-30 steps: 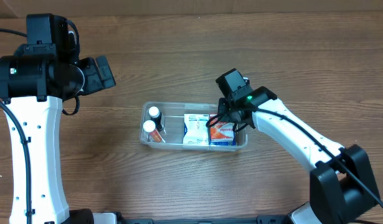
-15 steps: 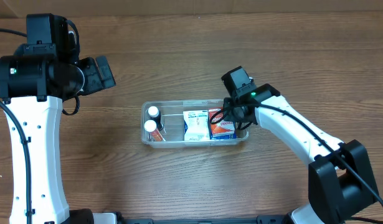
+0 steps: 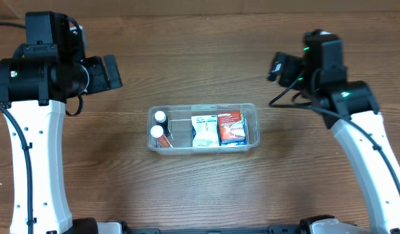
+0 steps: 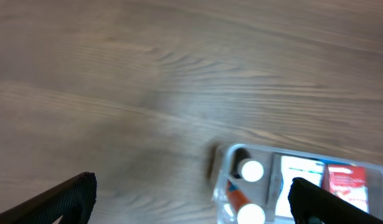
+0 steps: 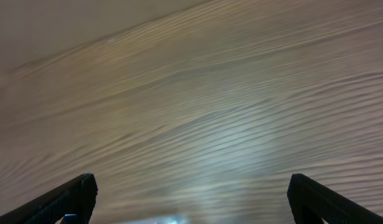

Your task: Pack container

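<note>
The clear container (image 3: 203, 106) sits mid-table. It holds two white-capped bottles (image 3: 159, 125) at its left end, a white packet (image 3: 204, 130) and a red packet (image 3: 231, 127) at its right. My left gripper (image 3: 112, 71) hangs open up and to the left of it. In the left wrist view the left gripper (image 4: 191, 202) frames bare wood, with the container's corner (image 4: 223, 163) and the bottle caps (image 4: 251, 170) at the lower right. Far right of the container, my right gripper (image 3: 278, 67) is raised and open; the right wrist view shows the gripper (image 5: 191, 202) empty over wood.
The wooden table (image 3: 200, 52) surrounds the container on all sides. Black cables (image 3: 1, 31) run off the table's left edge behind the left arm. Both arm bases stand at the near corners.
My right gripper has let go of the red packet inside the container, opened, and pulled up and away to the right. The left arm has not moved.
</note>
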Robot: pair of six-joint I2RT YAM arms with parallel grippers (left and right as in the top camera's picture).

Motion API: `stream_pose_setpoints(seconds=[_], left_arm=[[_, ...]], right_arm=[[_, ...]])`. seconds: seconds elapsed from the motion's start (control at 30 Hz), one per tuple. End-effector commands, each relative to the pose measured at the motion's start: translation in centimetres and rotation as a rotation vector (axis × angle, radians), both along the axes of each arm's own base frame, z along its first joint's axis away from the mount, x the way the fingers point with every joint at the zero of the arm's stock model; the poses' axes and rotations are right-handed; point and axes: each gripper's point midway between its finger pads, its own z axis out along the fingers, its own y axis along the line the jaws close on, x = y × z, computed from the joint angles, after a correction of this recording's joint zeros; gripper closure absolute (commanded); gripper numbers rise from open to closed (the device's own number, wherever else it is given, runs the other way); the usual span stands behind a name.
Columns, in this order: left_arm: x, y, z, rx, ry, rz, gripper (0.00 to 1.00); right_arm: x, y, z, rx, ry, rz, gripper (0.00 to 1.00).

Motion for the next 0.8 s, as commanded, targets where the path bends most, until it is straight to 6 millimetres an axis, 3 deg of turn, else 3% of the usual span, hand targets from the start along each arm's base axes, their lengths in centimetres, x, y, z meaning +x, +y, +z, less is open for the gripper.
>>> stream_pose_setpoints(seconds=[0.0, 0.1, 0.23, 0.37, 0.47, 0.6, 0.67, 0.77], left_arm=[[1.3, -1.6, -0.4, -0.03, -0.012, -0.153, 0.0], [1.6, -1.4, -1.5, -0.024, 0.026, -0.148, 0.0], [0.2, -1.6, -2.9, -0.035, 0.12, -0.154, 0.0], [-0.8, -1.6, -1.6, -0.03, 0.091, -0.126, 0.0], [-2.9, -1.8, 1.0, 0.03, 0.02, -0.125, 0.0], [-6.1, -3.2, 3.4, 0.092, -0.114, -0.176, 0.0], [-8.2, -3.4, 3.8, 0.131, -0.192, -0.185, 0.0], [-11.6, -2.7, 2.4, 0.163, -0.301, -0.166, 0.0]], right_arm=[[1.0, -3.1, 0.2, -0.025, -0.011, -0.014, 0.0], [0.6, -5.2, -0.1, -0.026, 0.014, -0.067, 0.0], [-1.1, -6.0, 0.5, -0.017, 0.029, -0.096, 0.0], [-3.5, -6.1, 2.6, -0.02, -0.004, -0.102, 0.0], [-6.4, -6.1, 3.2, -0.012, -0.047, -0.107, 0.0], [-10.3, -6.1, 1.5, -0.01, -0.073, -0.106, 0.01], [-12.1, -6.1, 0.5, -0.008, -0.093, -0.106, 0.0], [-15.0, -6.1, -0.5, -0.004, -0.121, -0.104, 0.0]])
